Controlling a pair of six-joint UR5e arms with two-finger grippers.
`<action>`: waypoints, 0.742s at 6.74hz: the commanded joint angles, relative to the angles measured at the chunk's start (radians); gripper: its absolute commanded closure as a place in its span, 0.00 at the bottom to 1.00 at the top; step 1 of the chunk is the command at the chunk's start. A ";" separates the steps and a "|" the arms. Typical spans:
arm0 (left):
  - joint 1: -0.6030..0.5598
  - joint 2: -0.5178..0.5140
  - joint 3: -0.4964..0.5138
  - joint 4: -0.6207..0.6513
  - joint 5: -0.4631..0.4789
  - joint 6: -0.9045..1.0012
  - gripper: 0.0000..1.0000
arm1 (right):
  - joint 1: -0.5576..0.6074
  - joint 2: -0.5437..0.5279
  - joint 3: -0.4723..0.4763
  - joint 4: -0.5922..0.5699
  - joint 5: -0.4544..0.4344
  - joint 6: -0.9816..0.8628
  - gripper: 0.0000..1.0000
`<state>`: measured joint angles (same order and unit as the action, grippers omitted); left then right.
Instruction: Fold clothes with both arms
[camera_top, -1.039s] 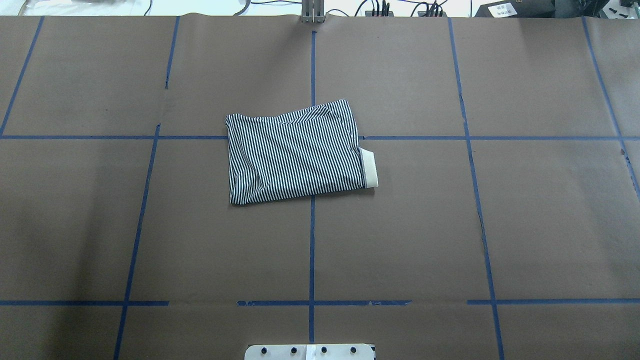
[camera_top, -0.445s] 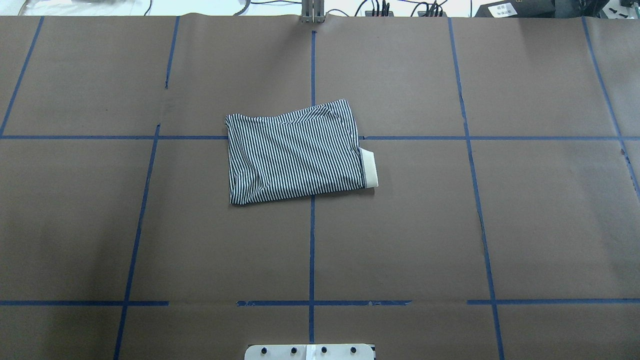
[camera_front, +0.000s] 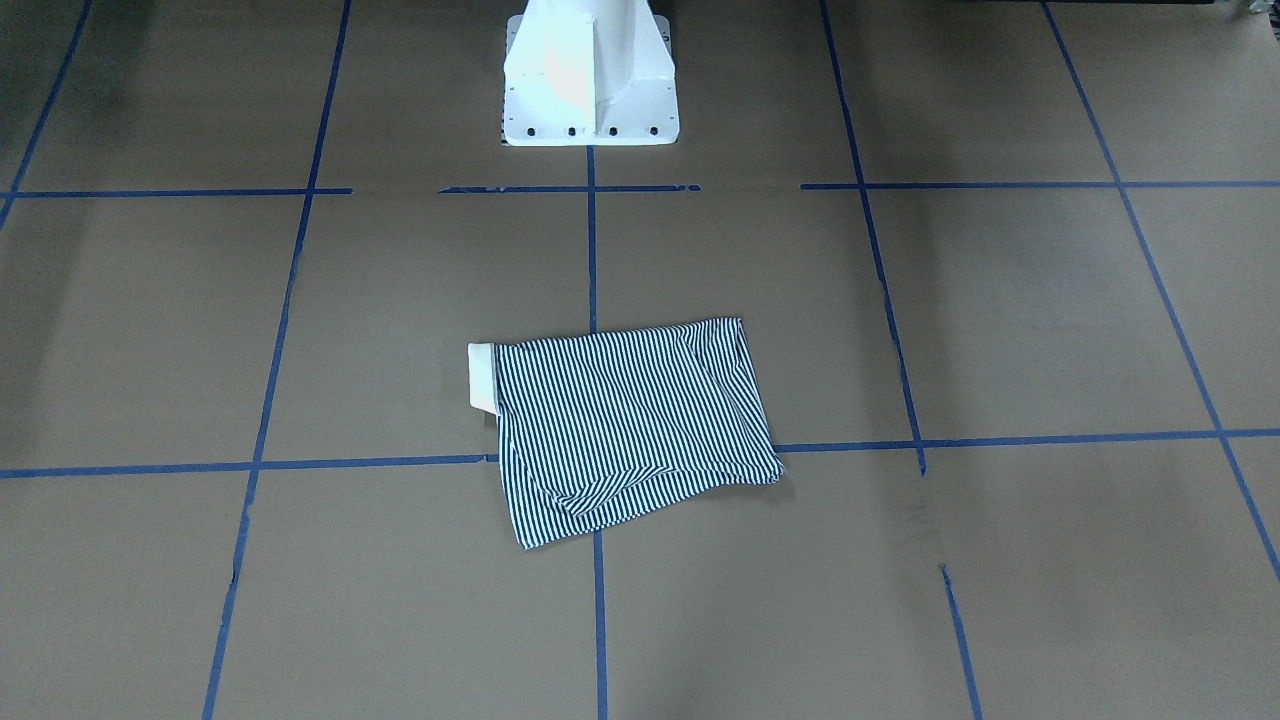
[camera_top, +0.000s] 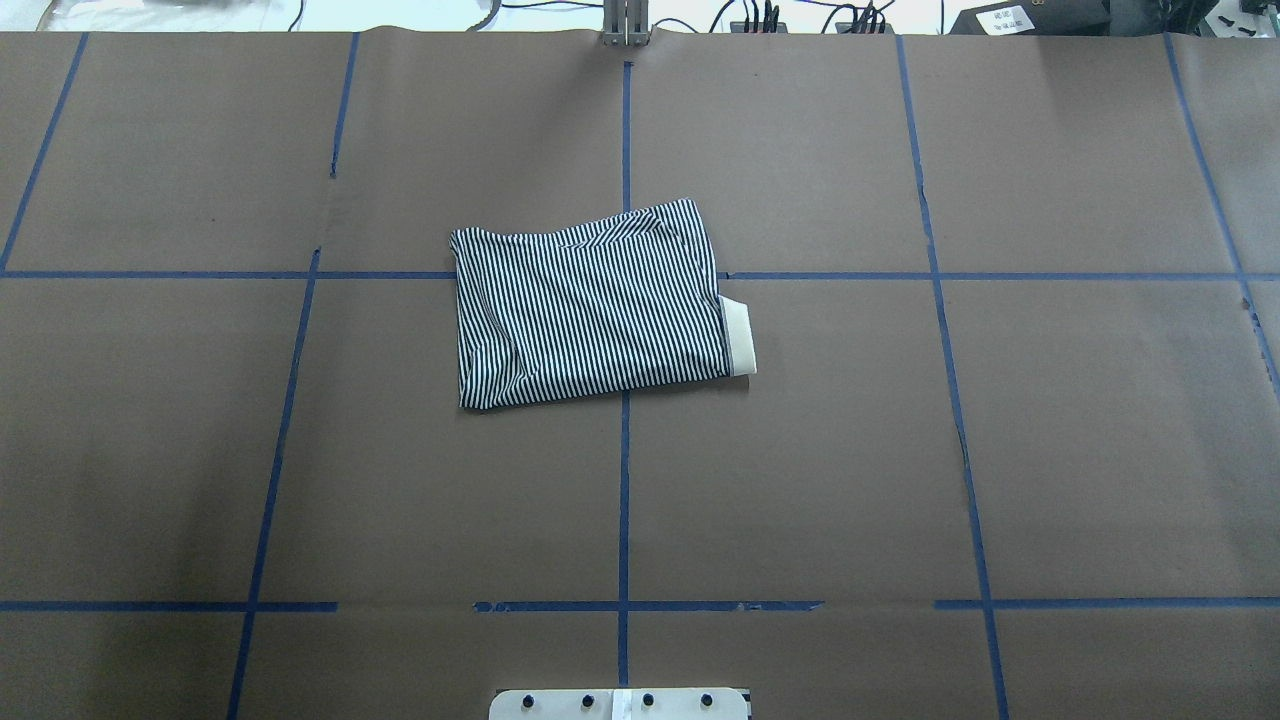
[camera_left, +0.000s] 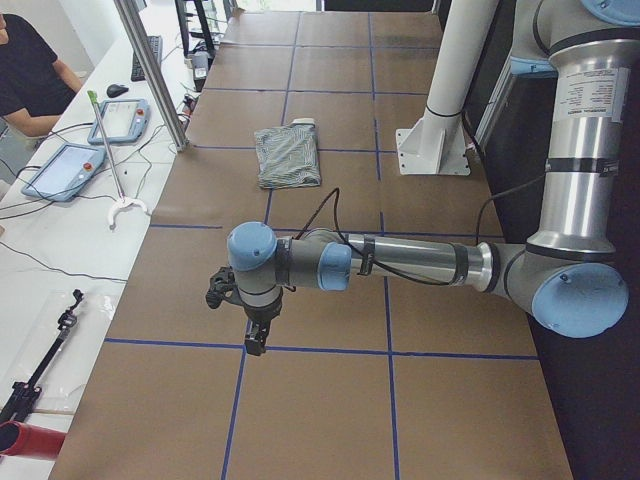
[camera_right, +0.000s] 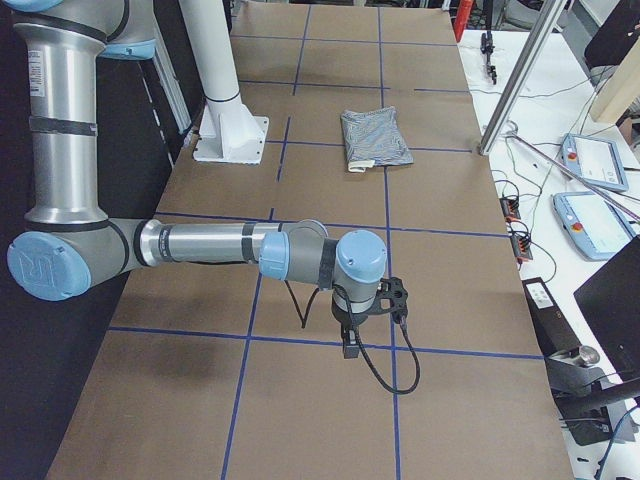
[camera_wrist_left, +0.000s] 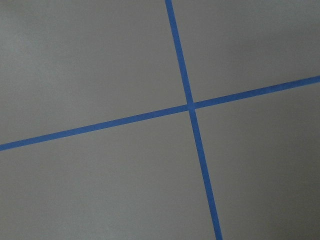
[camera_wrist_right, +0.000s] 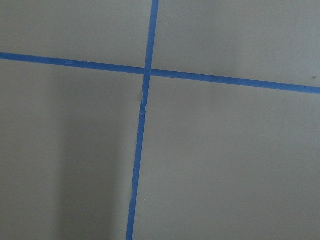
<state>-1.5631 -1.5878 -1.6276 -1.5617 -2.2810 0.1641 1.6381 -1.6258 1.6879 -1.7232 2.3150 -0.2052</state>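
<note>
Only the arms had shifted a little over the last second. The thin-striped navy-and-white polo shirt (camera_top: 590, 305) lay in the same folded packet as a moment before, and no arm was over it. To my eye that meant the folding was done, or very nearly, with both arms away from the cloth.

The shirt sat near the middle of the brown paper-covered bench (camera_top: 1080, 450), over a crossing of the blue tape lines (camera_top: 624, 480) and some way out from the white pedestal base (camera_front: 588, 75). It made a rough rectangle of soft, thin knit and lay fairly flat. There were a few shallow creases at the end toward the robot's left, and one layer was turned on the diagonal along the far edge. A plain cream collar (camera_top: 738, 337) poked out from the end toward the robot's right as a smooth, stiffer-looking band.

The grey-silver left arm (camera_left: 410, 262), with its light blue joint caps, reached low over bare paper well apart from the shirt, its black left pincer (camera_left: 255, 335) pointing down. The matching right arm (camera_right: 200, 243) mirrored it at the other end, with the black right pincer (camera_right: 350, 343) also pointing down. I couldn't tell whether either pincer was clenched or released. The wrist cameras showed only matt paper and tape crossings.
</note>
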 joint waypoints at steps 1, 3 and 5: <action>0.000 0.000 0.000 0.000 0.000 0.002 0.00 | -0.012 0.004 -0.042 0.034 0.000 0.010 0.00; 0.000 0.005 0.006 -0.001 0.000 0.002 0.00 | -0.052 0.003 -0.124 0.262 -0.002 0.198 0.00; 0.000 0.005 0.009 -0.001 0.000 0.000 0.00 | -0.053 0.003 -0.125 0.278 0.004 0.210 0.00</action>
<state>-1.5631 -1.5838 -1.6198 -1.5630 -2.2810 0.1647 1.5885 -1.6227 1.5685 -1.4639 2.3174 -0.0135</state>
